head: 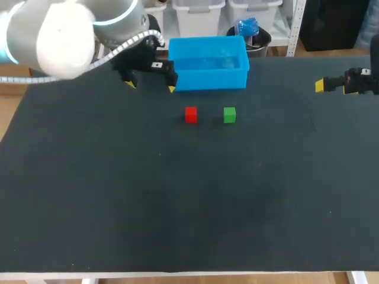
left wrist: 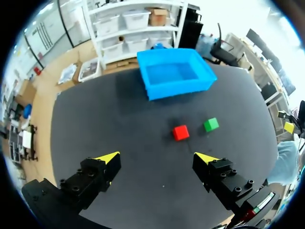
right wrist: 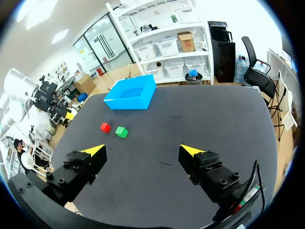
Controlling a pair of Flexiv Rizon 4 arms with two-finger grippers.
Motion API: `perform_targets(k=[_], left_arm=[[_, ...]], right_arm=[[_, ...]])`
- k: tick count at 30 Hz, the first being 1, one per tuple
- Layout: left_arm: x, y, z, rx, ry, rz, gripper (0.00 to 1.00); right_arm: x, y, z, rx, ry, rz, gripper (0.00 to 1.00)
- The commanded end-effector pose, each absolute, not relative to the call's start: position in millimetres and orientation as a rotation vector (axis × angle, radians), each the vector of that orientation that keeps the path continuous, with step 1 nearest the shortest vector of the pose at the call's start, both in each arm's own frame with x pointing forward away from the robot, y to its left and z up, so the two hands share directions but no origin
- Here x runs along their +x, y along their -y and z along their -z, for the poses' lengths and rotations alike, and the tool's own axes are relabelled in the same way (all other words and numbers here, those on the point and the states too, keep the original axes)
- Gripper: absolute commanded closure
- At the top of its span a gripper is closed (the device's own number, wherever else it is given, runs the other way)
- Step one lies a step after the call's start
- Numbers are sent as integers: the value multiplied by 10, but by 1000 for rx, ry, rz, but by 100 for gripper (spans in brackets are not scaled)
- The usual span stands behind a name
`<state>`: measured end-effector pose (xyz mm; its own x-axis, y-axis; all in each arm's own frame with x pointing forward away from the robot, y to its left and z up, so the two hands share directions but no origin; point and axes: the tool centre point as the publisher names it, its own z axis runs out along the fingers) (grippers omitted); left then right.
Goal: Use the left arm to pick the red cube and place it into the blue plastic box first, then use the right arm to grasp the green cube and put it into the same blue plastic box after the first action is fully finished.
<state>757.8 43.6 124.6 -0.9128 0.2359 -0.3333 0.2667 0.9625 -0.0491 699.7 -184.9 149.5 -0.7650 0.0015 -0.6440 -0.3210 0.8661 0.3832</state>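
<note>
Nothing placed yet.
Red cube (head: 190, 115) and green cube (head: 230, 115) lie on the desk (head: 118, 195) near the empty blue box (head: 208, 80); left pincer (left wrist: 157, 158) and right pincer (right wrist: 143, 151) gape wide, holding nothing.

Flat on black worktop (head: 177, 195): small red cube (head: 190, 114), small green cube (head: 230, 115) just right, apart; open-topped blue plastic box (head: 210, 78) upright beyond both.

On the table (head: 118, 195), 2 cubes sit side by side, near but apart: the left cube (head: 190, 115) and the right cube (head: 230, 115). Both lie ahead of the left gripper (left wrist: 157, 157), with the box (left wrist: 174, 74) beyond them. That gripper seems just beside the box's left end. The right gripper (head: 323, 86) is well apart, off to the cubes' right.
</note>
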Motion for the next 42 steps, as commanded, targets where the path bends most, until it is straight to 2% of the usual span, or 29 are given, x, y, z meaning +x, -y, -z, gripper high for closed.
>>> perform_targets(k=[1, 9, 22, 42], left_arm=[[7593, -408, -1265, 357, -2800, 72, 0], [7636, -312, -1211, 275, -2820, 49, 0], [7767, 198, -973, 129, -2895, 72, 0], [7738, 315, -497, 93, -2877, 121, 0]], right_arm=[[6999, 1850, -1495, -231, -2372, -636, 0], [6999, 1850, -1495, -231, -2372, -636, 0], [6999, 1850, -1495, -231, -2372, -636, 0], [6999, 1850, -1495, -231, -2372, -636, 0]])
